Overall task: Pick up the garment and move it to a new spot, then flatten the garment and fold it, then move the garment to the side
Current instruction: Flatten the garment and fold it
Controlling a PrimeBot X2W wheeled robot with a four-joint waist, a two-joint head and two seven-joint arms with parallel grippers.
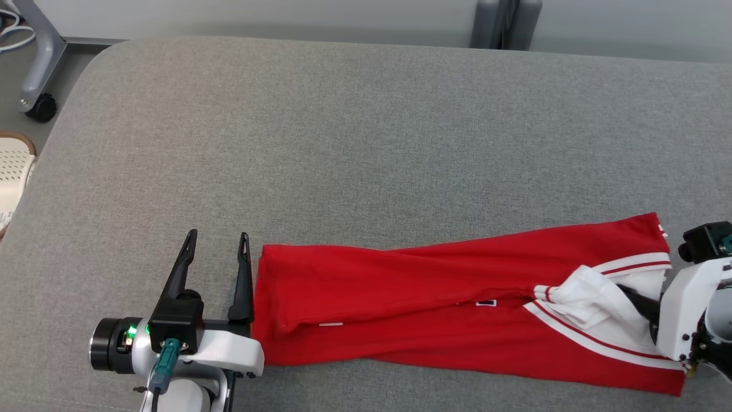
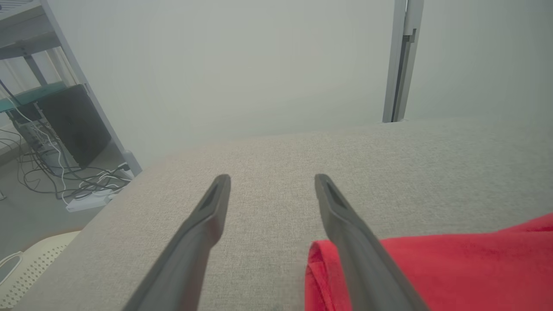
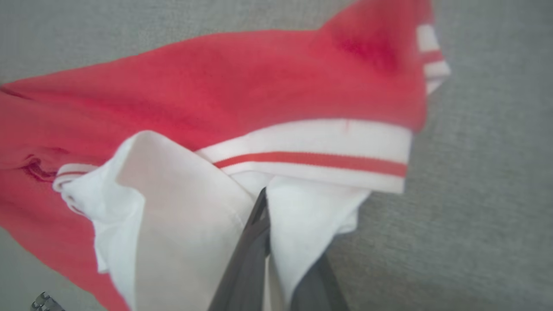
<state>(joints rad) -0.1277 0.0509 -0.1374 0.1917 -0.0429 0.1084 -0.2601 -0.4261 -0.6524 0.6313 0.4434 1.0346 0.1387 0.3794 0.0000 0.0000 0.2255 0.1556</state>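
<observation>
Left jaws, wide and empty, sit at 9 o'clock of the red jersey [image 1: 400, 303], which lies 9-to-3 on the grey tabletop [image 1: 366, 143]; right jaws clamp its white sleeve [image 1: 583, 297] at 3.

You get the head view from high up, looking forward and steeply down across the grey worktop [image 1: 366, 143] to its far edge. Your left wrist view sits low, skimming along the worktop toward the wall [image 2: 259, 65], with the garment [image 1: 429, 286] close at its lower right, red end first. Your right wrist view hangs very near over the garment's white-trimmed end. All 3 views share the garment.
</observation>
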